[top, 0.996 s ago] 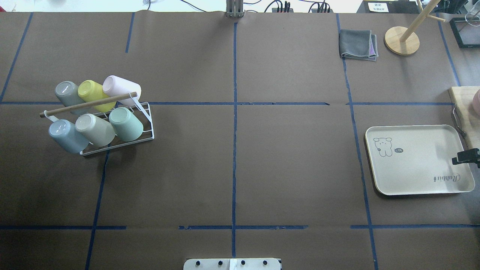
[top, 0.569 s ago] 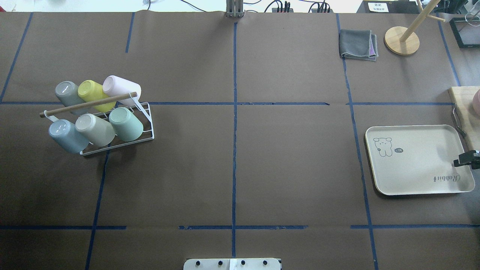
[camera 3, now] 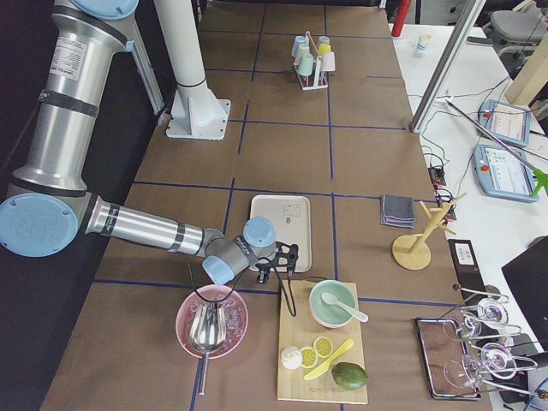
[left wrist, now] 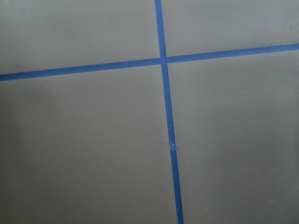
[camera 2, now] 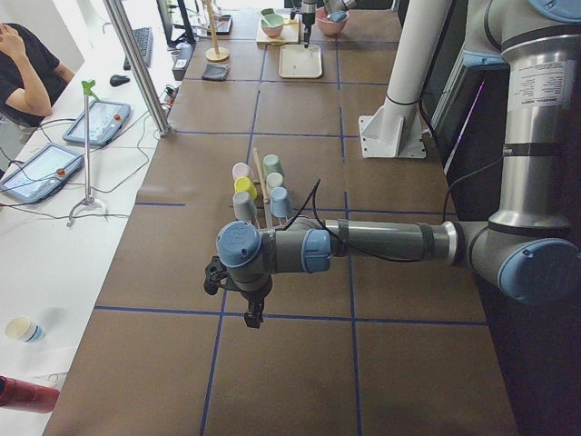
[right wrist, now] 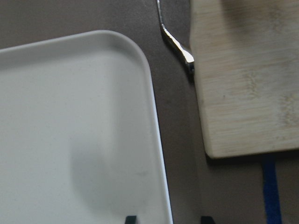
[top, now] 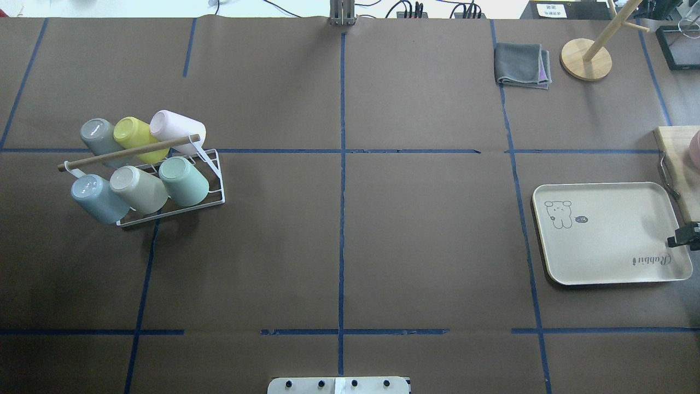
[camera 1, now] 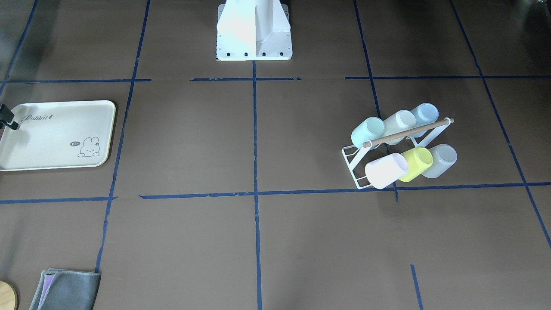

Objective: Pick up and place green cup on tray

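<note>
Right gripper is pictured over the outer short rim of the tray, its jaws spread and nothing held between them. Left gripper is shown only from the side, above bare table, and whether it is spread or closed cannot be told. No part of the task is judged done. The green cup is lodged tilted in the white rack among five other cups, well apart from both grippers. Lifting, carrying and placing are all left.
</note>
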